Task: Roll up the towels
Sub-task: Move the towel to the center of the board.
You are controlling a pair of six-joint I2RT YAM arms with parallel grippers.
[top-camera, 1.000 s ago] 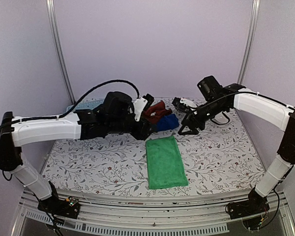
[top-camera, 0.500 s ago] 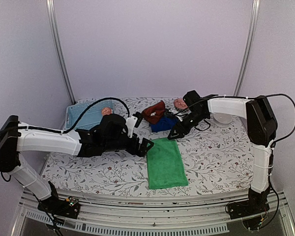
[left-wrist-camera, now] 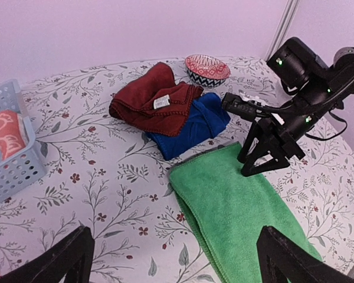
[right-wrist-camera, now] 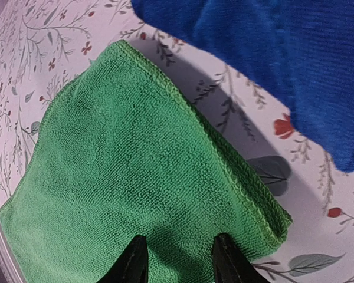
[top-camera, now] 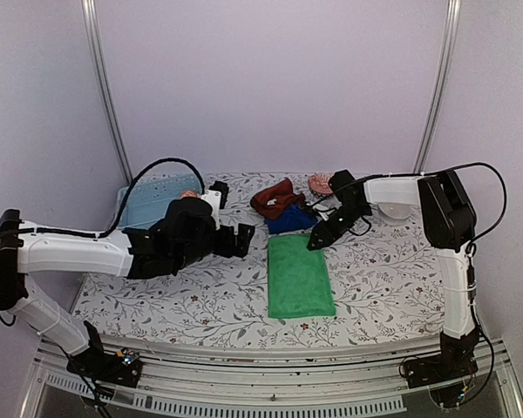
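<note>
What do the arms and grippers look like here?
Both have white link shells, black joints and black wrists. Black cables arc over the left arm and the right arm. The left gripper and right gripper are black, with tapered tips.

The counter (top-camera: 383, 279) is covered with a white cloth printed with grey leafy sprigs and small red flowers. A plain green terry towel (top-camera: 300, 274), folded into a long rectangle, lies flat near the middle, its short ends towards the near and far edges. Just beyond its far end sits a crumpled deep blue towel (top-camera: 289, 219). A rust-brown towel (top-camera: 275, 198) with a small white label lies bunched partly on the counter and partly over the blue one. Behind these stands a small bowl (top-camera: 320, 184), red-patterned inside and zigzagged outside. A light blue slotted plastic basket (top-camera: 148, 202) rests at the far left, and a pale round dish (top-camera: 394, 209) at the far right
</note>
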